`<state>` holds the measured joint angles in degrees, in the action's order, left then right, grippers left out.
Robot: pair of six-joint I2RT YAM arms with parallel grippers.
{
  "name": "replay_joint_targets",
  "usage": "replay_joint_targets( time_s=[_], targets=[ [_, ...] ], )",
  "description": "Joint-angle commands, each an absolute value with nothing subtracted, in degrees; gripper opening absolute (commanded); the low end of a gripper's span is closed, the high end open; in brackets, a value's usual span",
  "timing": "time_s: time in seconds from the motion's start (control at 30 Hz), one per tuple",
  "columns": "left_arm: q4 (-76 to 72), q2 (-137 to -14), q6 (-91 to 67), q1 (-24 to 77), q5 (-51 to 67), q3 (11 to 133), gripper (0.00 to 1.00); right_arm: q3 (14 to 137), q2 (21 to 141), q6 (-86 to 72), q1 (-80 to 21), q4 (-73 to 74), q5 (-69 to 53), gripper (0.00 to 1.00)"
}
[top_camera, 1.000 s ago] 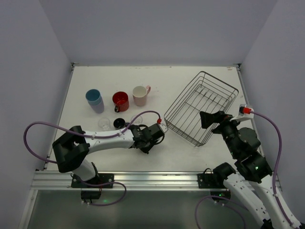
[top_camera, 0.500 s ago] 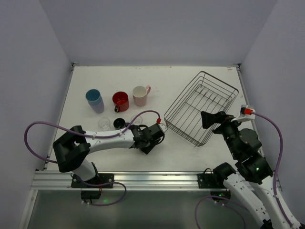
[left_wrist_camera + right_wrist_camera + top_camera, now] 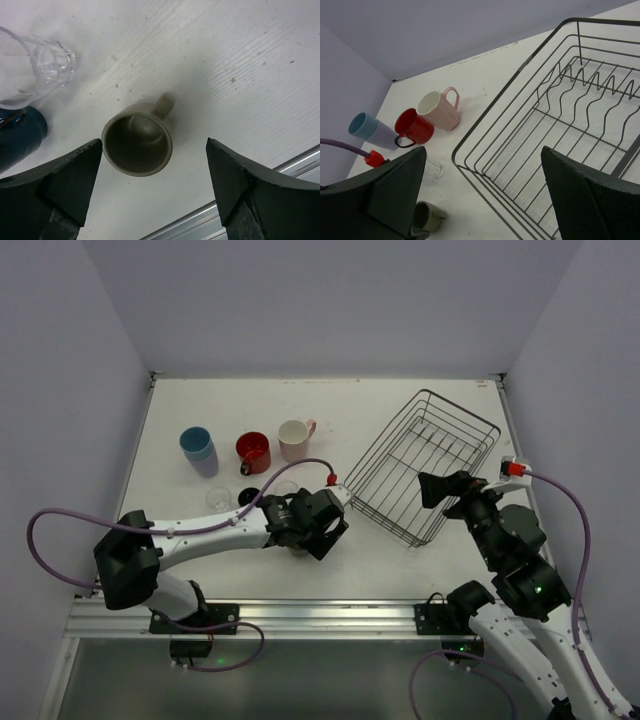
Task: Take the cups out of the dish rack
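The cups sit on the counter (image 3: 400, 550), all outside the dish rack (image 3: 386, 437).

- Olive-grey mug (image 3: 137, 145): upright, mouth up, near the counter's front edge, handle pointing away from the wrist camera. In the top view the left arm covers most of it.
- Dark blue cup (image 3: 17, 140): just left of the olive mug. A clear glass (image 3: 42, 62) stands beside it.
- Back row, left to right: light blue cup (image 3: 198, 450), red mug (image 3: 253, 450), pale pink mug (image 3: 294, 440). They are close together and well apart from the rack.
- Rack: right half of the counter, set at an angle.

Left claw (image 3: 154, 167): spread wide, one finger on each side of the olive mug, gripping nothing.

Right claw (image 3: 492, 195): fully spread and empty, above the rack.
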<state>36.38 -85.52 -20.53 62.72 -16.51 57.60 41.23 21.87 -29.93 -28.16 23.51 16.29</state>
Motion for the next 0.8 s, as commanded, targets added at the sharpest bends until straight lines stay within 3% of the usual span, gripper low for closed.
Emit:
replay_joint_targets(
  time_s=[0.0,0.07,0.5,0.77],
  targets=[
    [38.06,-80.17,-21.80,63.11,-22.92,62.57,0.90,43.42,23.38,-29.79,-28.04,22.59,14.77,0.99],
    [37.80,-78.41,-21.80,63.11,-25.48,63.10,1.00,43.50,23.82,-29.97,-28.04,22.15,14.15,0.99],
    [23.03,-48.45,-14.95,63.19,-37.35,61.44,1.00,46.31,20.40,-27.43,-28.04,20.83,14.41,0.99],
    [18.64,-39.91,-11.69,63.19,-46.14,58.20,1.00,51.06,13.36,-22.33,-27.95,21.01,20.90,0.99]
  ],
)
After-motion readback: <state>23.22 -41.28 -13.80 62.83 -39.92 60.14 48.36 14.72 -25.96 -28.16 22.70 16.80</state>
